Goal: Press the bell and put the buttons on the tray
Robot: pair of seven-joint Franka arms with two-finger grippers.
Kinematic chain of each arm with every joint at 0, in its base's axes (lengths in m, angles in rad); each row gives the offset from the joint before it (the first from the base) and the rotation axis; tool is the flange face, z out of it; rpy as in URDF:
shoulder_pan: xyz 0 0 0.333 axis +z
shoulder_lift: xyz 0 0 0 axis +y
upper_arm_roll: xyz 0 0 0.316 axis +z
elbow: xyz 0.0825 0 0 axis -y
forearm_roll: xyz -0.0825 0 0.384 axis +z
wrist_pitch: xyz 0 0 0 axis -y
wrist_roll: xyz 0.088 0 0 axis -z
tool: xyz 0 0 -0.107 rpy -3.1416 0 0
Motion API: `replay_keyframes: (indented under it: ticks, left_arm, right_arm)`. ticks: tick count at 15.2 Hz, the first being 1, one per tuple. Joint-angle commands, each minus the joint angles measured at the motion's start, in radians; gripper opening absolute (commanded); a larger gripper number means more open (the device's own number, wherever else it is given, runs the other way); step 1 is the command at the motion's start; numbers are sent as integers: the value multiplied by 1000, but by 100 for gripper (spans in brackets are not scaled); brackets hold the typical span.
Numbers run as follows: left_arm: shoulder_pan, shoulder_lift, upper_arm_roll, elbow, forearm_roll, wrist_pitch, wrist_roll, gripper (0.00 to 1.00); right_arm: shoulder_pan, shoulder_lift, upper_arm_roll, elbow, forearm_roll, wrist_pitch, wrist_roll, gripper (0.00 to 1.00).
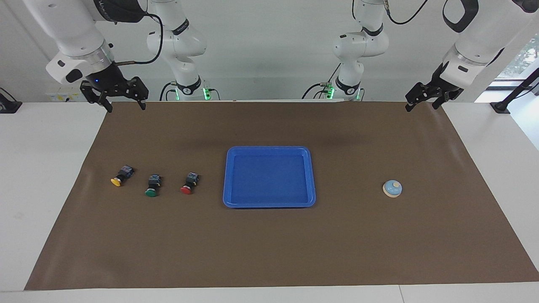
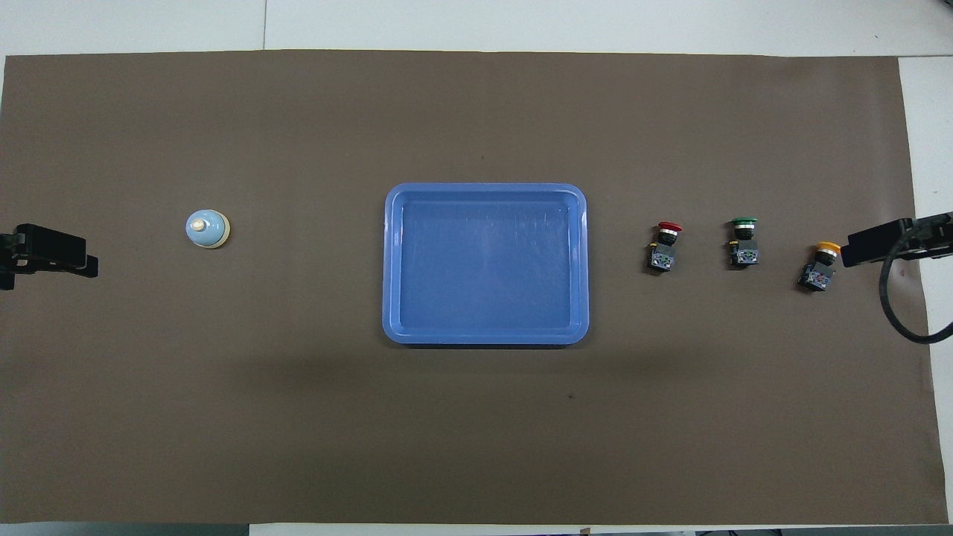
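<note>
Tray [image 1: 269, 204] of bright blue plastic sits at the centre of the facing view, flat on the brown mat [image 1: 269, 252] that covers the white bench [image 1: 46, 176], and nothing lies in it. The three buttons lie in a row at the middle left of that view, toward the right arm's end, each tipped on its side with its cap pointing away from the robots: the yellow button [image 1: 120, 176] outermost, the green button [image 1: 153, 186] in the middle, the red button [image 1: 189, 184] just beside the tray but apart from its rim. The bell [image 1: 392, 188] stands upright at the middle right of the facing view, toward the left arm's end, well apart from the tray.

Both arms wait, raised — the right hand [image 1: 124, 106] hangs at the upper left of the facing view over the mat's edge nearest the robots, its fingers spread wide and holding nothing. The left hand [image 1: 422, 105] hangs at the upper right over the same edge, fingers likewise apart and empty. In the overhead view the hands show only at the frame's side edges — the left hand at mid-left, the right hand at mid-right beside the yellow button.
</note>
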Motion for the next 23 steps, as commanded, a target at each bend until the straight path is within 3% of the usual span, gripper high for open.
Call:
replay_keyframes:
  ticks: [1,11,13,14,16,23]
  left_arm:
    - [-8,-4,4,1,-7,10,4,100]
    - [6,0,4,-40,16,141,12,100]
    - [12,40,4,-40,16,178,26,74]
    - [11,58,4,-48,16,218,26,44]
    - [11,65,4,-101,16,310,26,0]
    - [-14,245,2,-131,16,502,24,0]
  right_arm:
    - [3,-13,-4,-10,-10,-9,-12,100]
    - [3,-13,-4,-10,-11,-7,-12,100]
    - [3,-13,-4,-10,-10,-9,-12,100]
    - [3,-13,-4,-10,-10,-7,-12,100]
    - [3,-13,-4,-10,-10,-7,-12,100]
    - [3,-13,-4,-10,-11,-7,-12,100]
